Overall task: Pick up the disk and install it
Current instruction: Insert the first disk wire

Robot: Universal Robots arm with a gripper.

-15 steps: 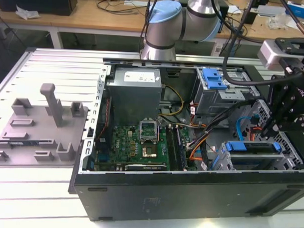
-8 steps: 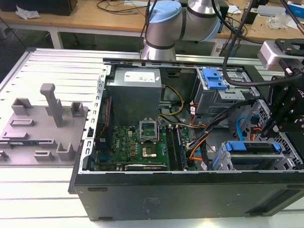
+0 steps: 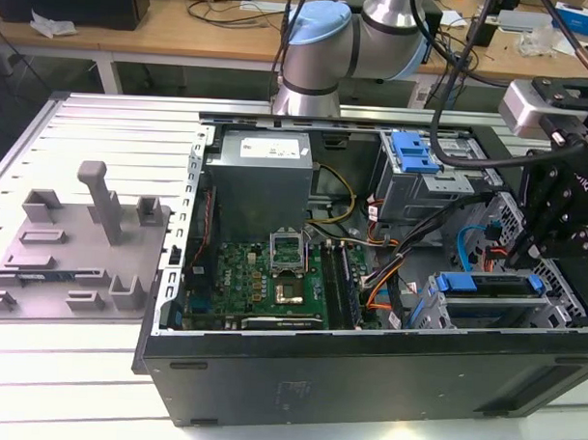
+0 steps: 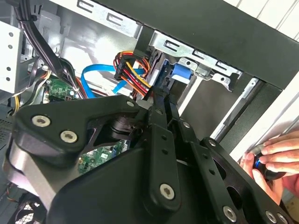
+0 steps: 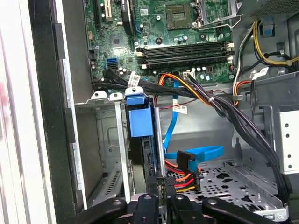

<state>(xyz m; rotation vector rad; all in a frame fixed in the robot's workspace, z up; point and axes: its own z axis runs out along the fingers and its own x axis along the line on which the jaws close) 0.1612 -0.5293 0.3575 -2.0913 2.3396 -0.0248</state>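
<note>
1. **Claw** [image 3: 521,255]: the arm's black two-finger claw hangs over the exterior view's right end of the open black steel computer case [image 3: 366,377]. The case lies on its side on the slatted aluminium desk [image 3: 85,116]. In both wrist views the fingers [image 4: 158,122] are drawn nearly together with a small gap left. Whether they nip a lip of the carrier cannot be told.
2. **The disk** [image 3: 490,285]: a flat silver hard drive framed by a bright blue plastic carrier. It sits between the rails of the lower grey metal drive cage [image 5: 108,140], inside the case. How deep it is seated cannot be told, though the install looks well advanced.
3. **Governing relation:** the disk's long axis runs across the exterior view, and the claw meets its right-hand end. The disk therefore extends from the claw toward the exterior view's left. In the first wrist view it appears edge-on, running straight away from the claw toward the carrier's blue tab [image 5: 139,119], in line with the claw.
4. **Contents of the case:**
   - a green motherboard [image 3: 263,277];
   - a grey power-supply box [image 3: 262,180];
   - an upper cage bearing a second blue carrier [image 3: 415,152];
   - a blue flat data cable [image 5: 196,151] and a red-yellow-black power plug [image 5: 182,179], both just beside the disk's near end.
5. **Outside the case:** a grey plastic fixture [image 3: 81,242] stands well apart on the desk. A person's hand [image 4: 271,158] holds a small dark object at the case's outer edge.
</note>
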